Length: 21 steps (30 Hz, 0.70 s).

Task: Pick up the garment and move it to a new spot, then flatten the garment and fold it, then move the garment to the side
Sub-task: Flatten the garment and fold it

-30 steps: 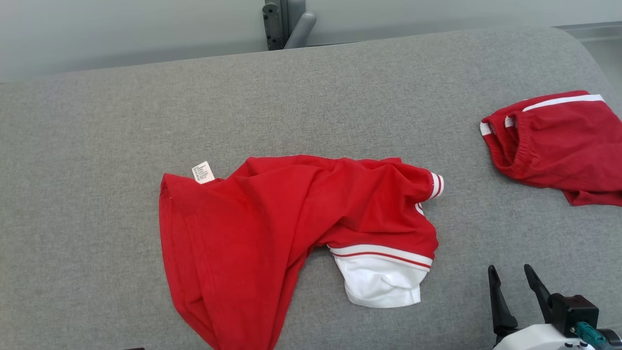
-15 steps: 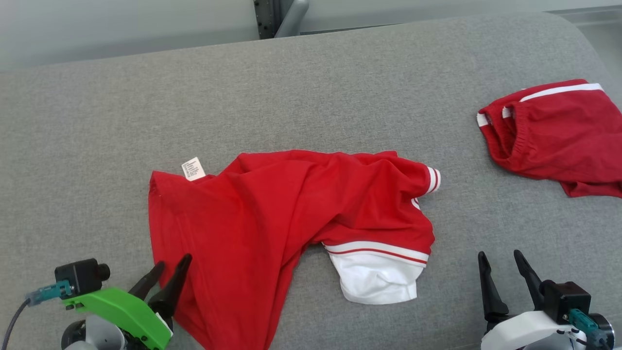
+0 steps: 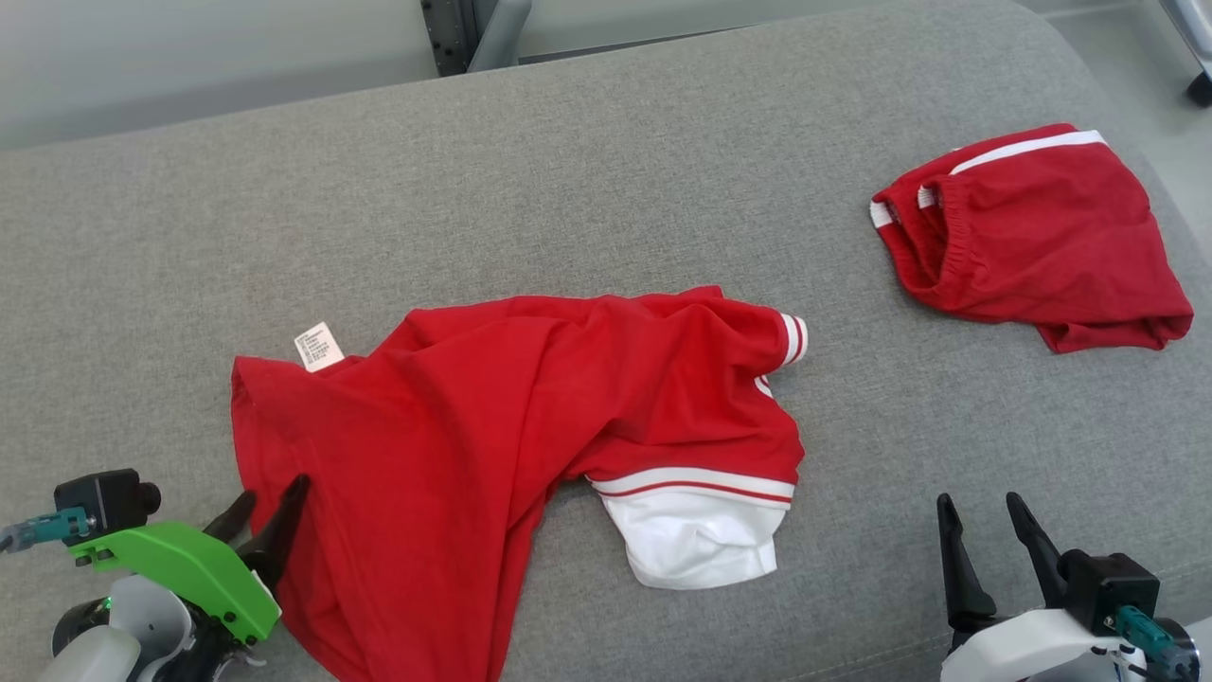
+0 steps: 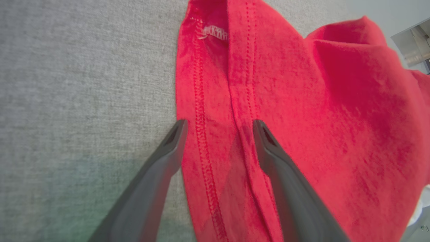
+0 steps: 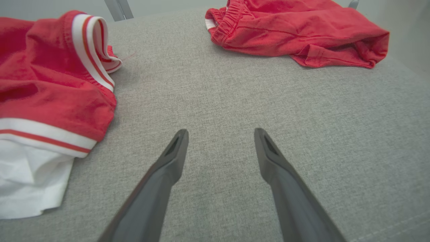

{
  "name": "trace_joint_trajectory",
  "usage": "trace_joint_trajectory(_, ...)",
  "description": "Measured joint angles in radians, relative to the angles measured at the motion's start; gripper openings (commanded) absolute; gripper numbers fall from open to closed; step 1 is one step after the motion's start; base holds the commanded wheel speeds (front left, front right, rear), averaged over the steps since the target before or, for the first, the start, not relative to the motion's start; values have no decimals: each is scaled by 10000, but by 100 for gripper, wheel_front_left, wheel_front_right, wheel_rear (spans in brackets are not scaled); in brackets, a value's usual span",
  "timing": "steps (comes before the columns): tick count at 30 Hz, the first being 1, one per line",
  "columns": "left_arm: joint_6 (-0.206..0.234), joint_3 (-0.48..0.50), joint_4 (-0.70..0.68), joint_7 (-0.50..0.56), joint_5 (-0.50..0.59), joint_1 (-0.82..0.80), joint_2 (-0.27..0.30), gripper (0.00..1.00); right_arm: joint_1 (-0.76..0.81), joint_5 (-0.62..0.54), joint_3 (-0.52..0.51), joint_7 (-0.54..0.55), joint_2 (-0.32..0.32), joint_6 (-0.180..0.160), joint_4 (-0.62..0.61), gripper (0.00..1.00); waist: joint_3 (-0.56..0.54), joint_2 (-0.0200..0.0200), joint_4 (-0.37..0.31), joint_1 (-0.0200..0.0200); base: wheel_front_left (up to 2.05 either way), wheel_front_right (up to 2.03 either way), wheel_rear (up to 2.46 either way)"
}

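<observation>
Lower left, your left pincer [image 3: 275, 490] gapes empty astride the red shirt [image 3: 492, 407] at its hem; a shallow close may grab one layer.

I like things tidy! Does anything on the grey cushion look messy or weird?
The red shirt in the middle lies crumpled: a white tag pokes out at its far left corner and a white part sticks out below a striped band. The red shorts at the far right are rumpled too. Nothing looks torn or spilled.

Red shirt [image 3: 492, 445] with white-striped trim, grey cloth surface [image 3: 606, 189]
</observation>
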Motion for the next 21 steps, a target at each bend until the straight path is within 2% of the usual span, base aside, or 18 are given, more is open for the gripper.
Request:
trace_joint_trajectory(7,-111,8,274,2,33,-233,-31,100,-23,15,-15,0,0,0,0,100,22,0,57,0,0,0,0)
trace_joint_trajectory(15,-2,-130,803,-286,535,-600,-40,100,-77,-69,-50,0,0,0,-27,100,50,0,113,0,0,0,0)
trace_joint_trajectory(21,-111,-385,974,-86,663,-841,-173,100,-80,-119,-40,0,0,0,-36,100,104,0,82,0,0,0,0)
